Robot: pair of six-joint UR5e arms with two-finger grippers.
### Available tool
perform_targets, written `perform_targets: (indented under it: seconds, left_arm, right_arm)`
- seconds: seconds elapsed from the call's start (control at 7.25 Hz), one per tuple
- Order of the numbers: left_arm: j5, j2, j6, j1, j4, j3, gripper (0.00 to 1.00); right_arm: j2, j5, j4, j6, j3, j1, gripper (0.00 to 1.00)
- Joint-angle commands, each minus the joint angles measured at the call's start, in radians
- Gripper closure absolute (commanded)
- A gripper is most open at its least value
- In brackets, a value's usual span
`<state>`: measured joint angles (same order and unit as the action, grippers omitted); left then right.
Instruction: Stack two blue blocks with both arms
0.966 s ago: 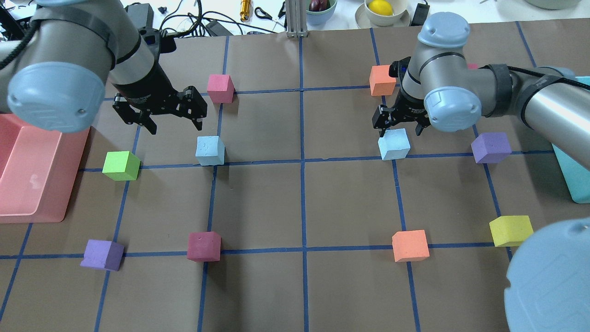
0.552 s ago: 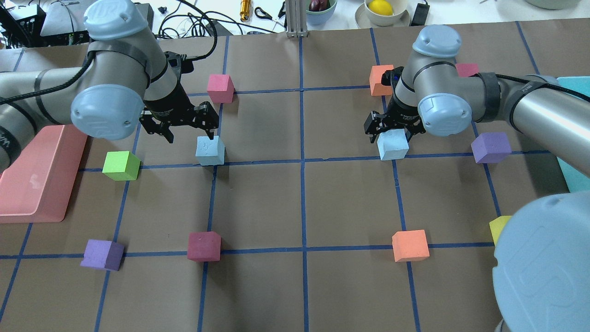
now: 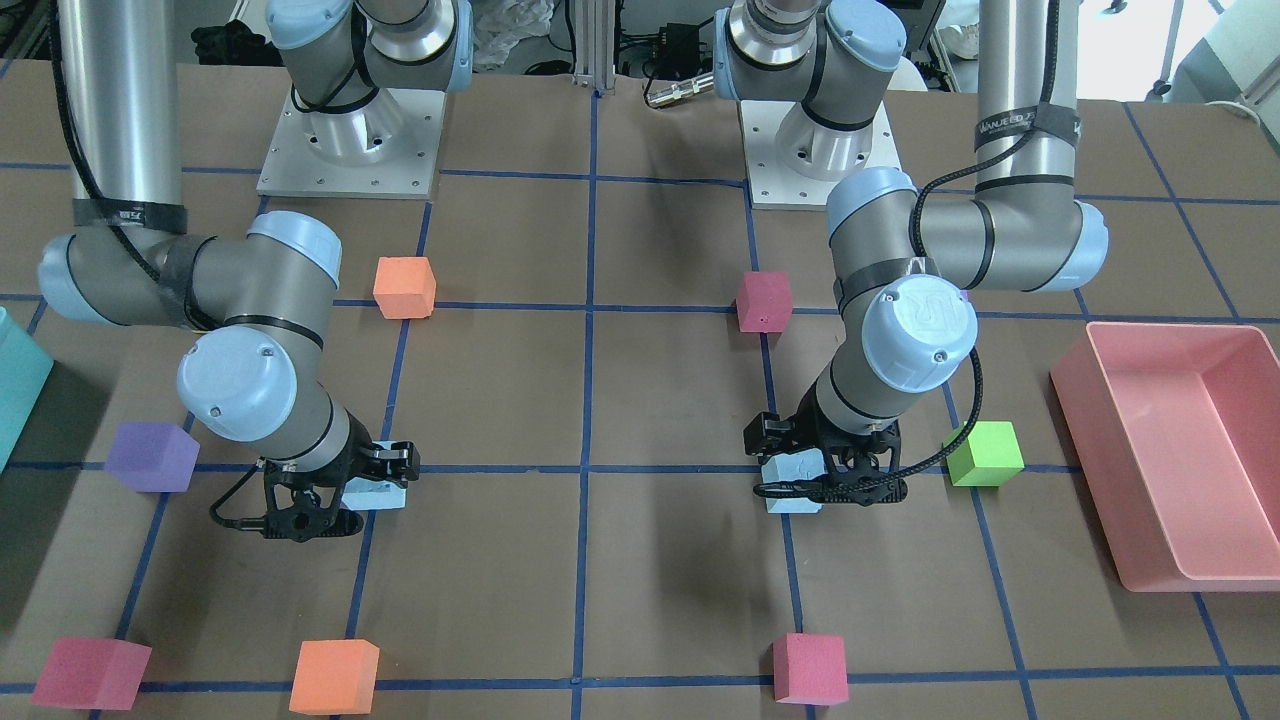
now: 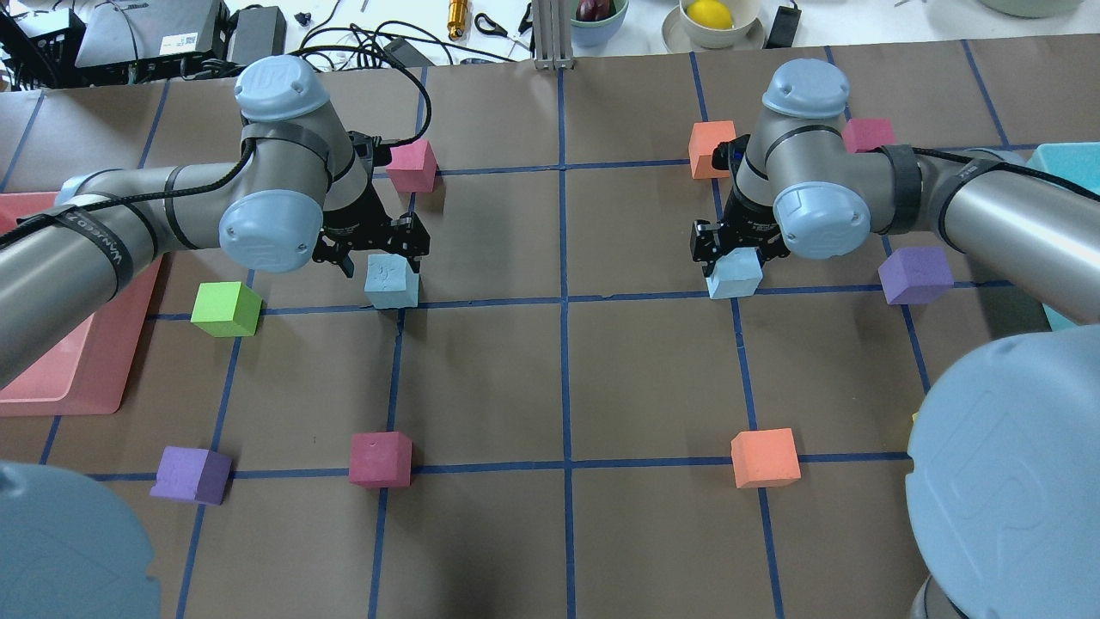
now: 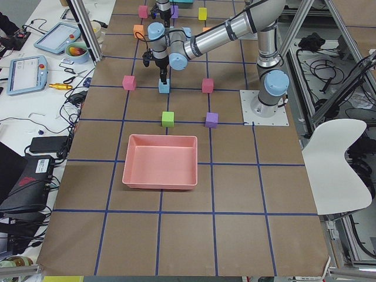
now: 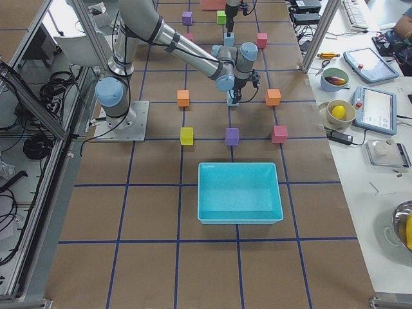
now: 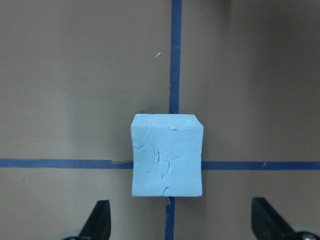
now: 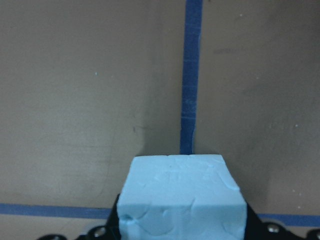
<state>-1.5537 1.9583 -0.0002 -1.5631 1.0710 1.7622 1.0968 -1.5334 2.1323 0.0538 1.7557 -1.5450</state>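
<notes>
Two targets are set well apart: L blue block (image 7: 167,156) ahead of the spread left gripper (image 7: 181,204), R blue block (image 8: 182,200) flanked by the right gripper (image 4: 737,251) (grip can't be told). If closed off-centre, either could be shoved.

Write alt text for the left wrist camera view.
A pale blue foam cube sits on brown paper where two blue tape lines cross. The two black fingers of the left gripper show at the bottom edge, wide apart, either side of the cube, not touching it.
</notes>
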Motion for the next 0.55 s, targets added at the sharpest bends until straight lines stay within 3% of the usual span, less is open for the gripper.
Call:
perform_targets:
  seconds: [0.0,0.14,0.41]
  left_arm:
    - [0.000,0.027,0.009,0.000,-0.028,0.005,0.00]
    - [-0.002,0.037,0.011,0.002,-0.031,0.005,0.00]
    - [-0.003,0.054,0.012,0.005,-0.051,0.005,0.00]
  right_arm:
    - [0.012,-0.001,-0.012,-0.017,-0.002,-0.010,1.00]
    - [0.035,0.012,-0.018,-0.090,-0.004,-0.058,1.00]
    - [0.044,-0.002,-0.008,-0.375,-0.015,-0.267,1.00]
